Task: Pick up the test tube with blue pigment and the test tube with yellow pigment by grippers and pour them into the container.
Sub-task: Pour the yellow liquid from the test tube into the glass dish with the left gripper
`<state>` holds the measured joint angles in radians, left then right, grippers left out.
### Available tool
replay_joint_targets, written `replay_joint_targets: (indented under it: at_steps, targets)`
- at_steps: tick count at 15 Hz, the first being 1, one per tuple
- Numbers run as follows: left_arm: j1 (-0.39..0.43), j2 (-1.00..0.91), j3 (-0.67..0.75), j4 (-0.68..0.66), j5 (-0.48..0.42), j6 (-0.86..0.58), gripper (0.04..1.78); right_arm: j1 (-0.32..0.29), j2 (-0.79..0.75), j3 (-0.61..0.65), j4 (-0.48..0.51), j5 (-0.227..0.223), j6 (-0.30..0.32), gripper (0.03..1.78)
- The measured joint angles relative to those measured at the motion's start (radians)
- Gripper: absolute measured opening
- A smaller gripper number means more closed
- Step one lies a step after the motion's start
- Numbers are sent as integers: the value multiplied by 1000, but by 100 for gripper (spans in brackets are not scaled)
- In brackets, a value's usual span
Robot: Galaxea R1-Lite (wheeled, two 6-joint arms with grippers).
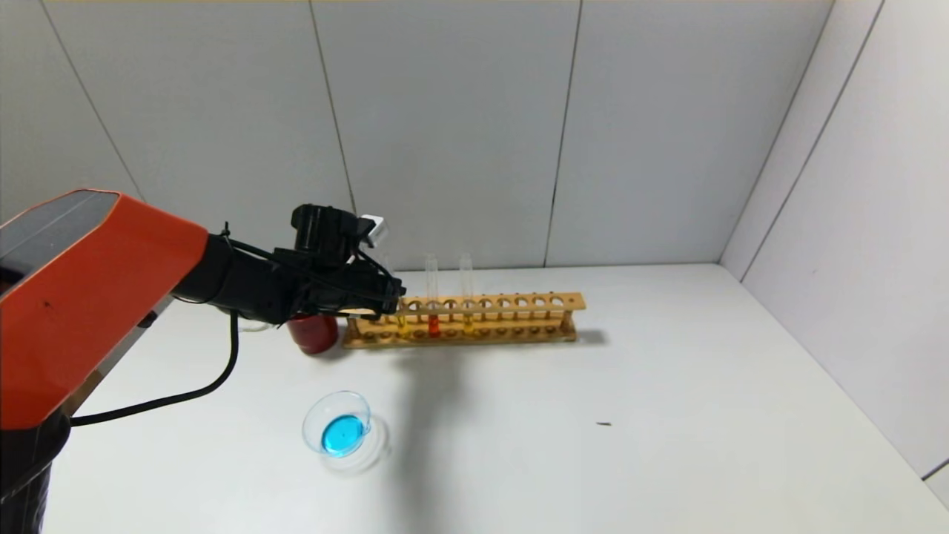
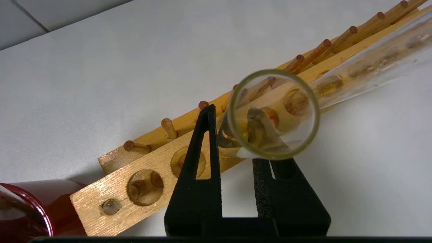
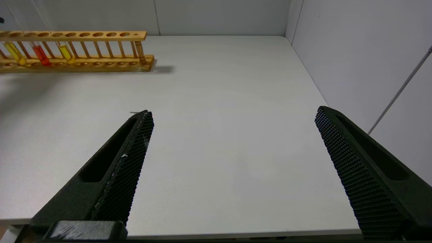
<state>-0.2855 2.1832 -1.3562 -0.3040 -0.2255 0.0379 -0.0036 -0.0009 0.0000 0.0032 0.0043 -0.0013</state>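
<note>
My left pincer (image 2: pixel 236 158) gripped the test tube with yellow pigment (image 1: pixel 401 315) upright in the rack (image 1: pixel 519 319), its long axis vertical. The container (image 1: pixel 337 424) lay nearer me on the surface (image 1: pixel 667 415); my right pincer (image 3: pixel 233 162) gaped, idle.

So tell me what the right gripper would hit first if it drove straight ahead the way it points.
Nothing close. The open right gripper points across bare white table toward the grey corner walls; the long wooden test-tube rack sits off to one side, though depth is hard to judge.
</note>
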Motion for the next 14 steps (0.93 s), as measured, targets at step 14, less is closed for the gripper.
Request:
replay_joint_targets:
  at_steps: [14]
  targets:
    - [24,-217,-36,0,-1,75,31,1,0,0,0,0,0,175]
